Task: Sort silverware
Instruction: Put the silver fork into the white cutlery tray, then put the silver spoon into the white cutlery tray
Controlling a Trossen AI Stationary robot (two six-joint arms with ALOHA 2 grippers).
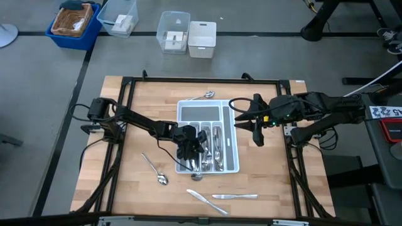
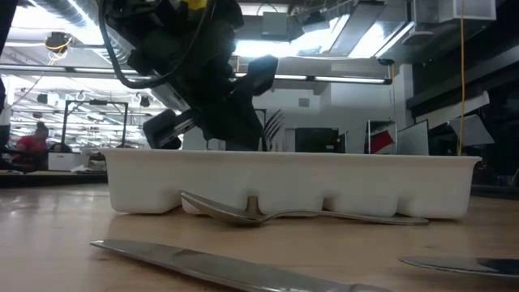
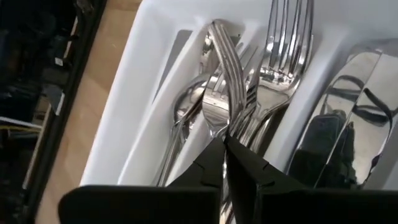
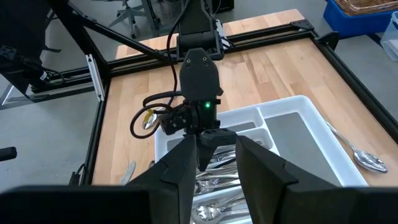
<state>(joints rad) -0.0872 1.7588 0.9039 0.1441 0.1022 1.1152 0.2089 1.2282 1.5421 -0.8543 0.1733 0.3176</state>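
Note:
The white tray (image 1: 233, 164) lies mid-table with forks, spoons and knives (image 3: 348, 118) in its slots. My left gripper (image 1: 190, 149) is over the tray's near left part, shut on a fork (image 3: 222, 68) above the slot of forks (image 3: 289, 37). My right gripper (image 1: 257, 133) hovers open beside the tray's right edge, touching nothing. Loose silverware lies on the table: a spoon (image 1: 154, 169) left of the tray, a spoon (image 1: 203, 96) beyond its far edge, a spoon (image 2: 300, 215) against its near wall, and two knives (image 1: 207, 199) (image 1: 236, 196) near the near edge. My left gripper (image 3: 225, 144) pinches the fork between its two fingertips (image 3: 211, 158) at the handle just behind the neck (image 3: 231, 121). The fingers come from above, and the fork runs on from them along their line, tines (image 3: 217, 34) farthest out over the fork slot. Whether the tines touch the pieces below, I cannot tell.
The tray's far wide compartment (image 4: 292, 127) holds nothing. Bare wood lies left of the tray and at the right near corner. A black frame (image 1: 125, 85) borders the table. Bins (image 1: 173, 31) (image 1: 75, 22) stand on the floor beyond the far edge.

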